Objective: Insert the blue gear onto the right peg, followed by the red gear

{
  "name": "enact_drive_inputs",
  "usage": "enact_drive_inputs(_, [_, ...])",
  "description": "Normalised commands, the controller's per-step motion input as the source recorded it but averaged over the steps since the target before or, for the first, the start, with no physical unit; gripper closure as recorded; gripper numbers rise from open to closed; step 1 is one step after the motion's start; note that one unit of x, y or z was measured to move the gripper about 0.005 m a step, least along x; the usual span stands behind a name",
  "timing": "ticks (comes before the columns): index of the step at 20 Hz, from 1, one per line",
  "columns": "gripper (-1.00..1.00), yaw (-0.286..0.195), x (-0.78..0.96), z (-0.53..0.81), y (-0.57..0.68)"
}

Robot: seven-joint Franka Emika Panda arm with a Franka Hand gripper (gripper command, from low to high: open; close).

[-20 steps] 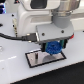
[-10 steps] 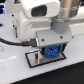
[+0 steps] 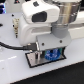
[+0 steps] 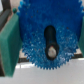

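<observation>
blue gear point(image 4: 42, 42): fills pretty much the whole wrist view, teeth all around, and its center hole has a dark pin showing through it. In the exterior view it's just a blue patch point(image 3: 51, 54) low down over the plate.
right peg point(image 4: 50, 42): that dark pin sitting in the gear's hole, pale tip visible. Just a dark spot in the gear's middle in the exterior view.
pincer point(image 3: 50, 53): clamped on the blue gear, green pads point(image 4: 9, 42) pressed against opposite edges of it.
plate point(image 3: 34, 61): grey with a black border, flat on the white table point(image 3: 15, 67), right under the pincer.
vs. a second ago: pincer and gear sit lower, closer to the plate; the plate itself hasn't budged.
red gear: can't spot it in either view.
</observation>
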Motion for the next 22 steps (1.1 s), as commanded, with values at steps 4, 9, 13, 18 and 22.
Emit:
enact_drive_inputs(4, [-1.0, 0.0, 0.02, 0.24, 0.17])
enact_drive_inputs(9, [-1.0, 0.0, -0.19, 0.46, 0.12])
enact_drive_inputs(13, [-1.0, 0.0, -0.39, 0.35, 0.2])
enact_drive_inputs(18, [-1.0, 0.0, -0.52, 0.17, 0.28])
enact_drive_inputs(22, [-1.0, 0.0, -0.53, 0.07, 0.37])
